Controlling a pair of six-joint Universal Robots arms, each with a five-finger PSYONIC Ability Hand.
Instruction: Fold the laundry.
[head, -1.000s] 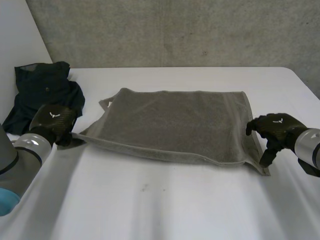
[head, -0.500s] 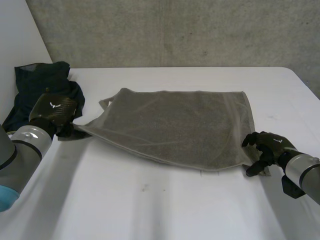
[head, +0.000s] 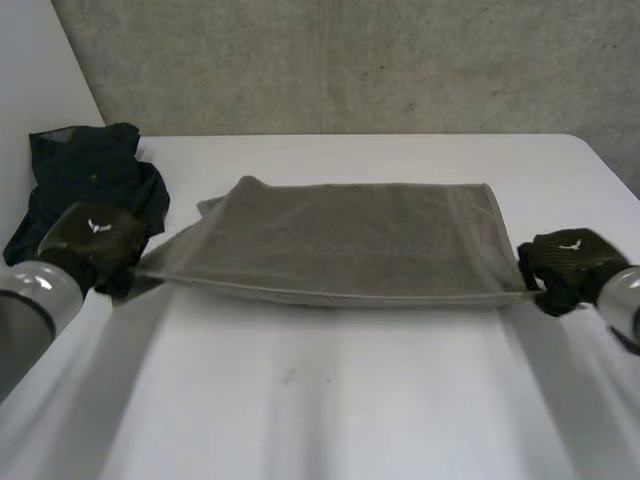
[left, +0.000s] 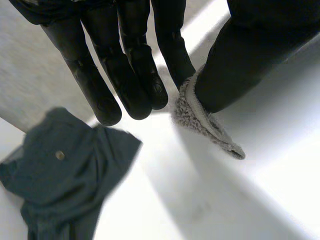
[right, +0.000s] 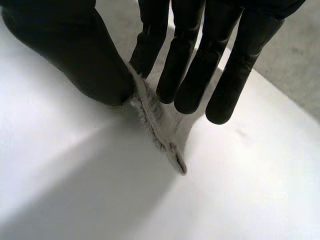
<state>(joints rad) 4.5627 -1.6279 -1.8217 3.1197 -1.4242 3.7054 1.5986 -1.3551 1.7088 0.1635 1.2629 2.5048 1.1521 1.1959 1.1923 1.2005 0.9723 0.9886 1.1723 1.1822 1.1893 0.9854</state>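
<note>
1. My left hand (head: 92, 240) is sitting at the left edge of the frame. It is pinching the towel's near left corner (left: 200, 117) between my thumb (left: 235, 65) and my straight fingers (left: 127, 75), and the fuzzy grey tip is poking out past the thumb.
2. My right hand (head: 565, 262) is sitting at the right edge of the frame. It is gripping the near right corner in the same kind of pinch, with the hem (right: 155, 125) squeezed between thumb and fingers.
3. The grey towel (head: 350, 245) is stretching across the middle of the frame. Its near edge is running in a straight, taut line from one hand to the other, and its far part is lying on the table.
4. The white table (head: 330, 400) is spreading under everything, bare in the lower half of the frame.
5. A dark blue garment (head: 85, 180) is lying crumpled in the upper left of the frame, just beyond my left hand.
6. A grey concrete wall (head: 350, 60) is running along the top of the frame.
</note>
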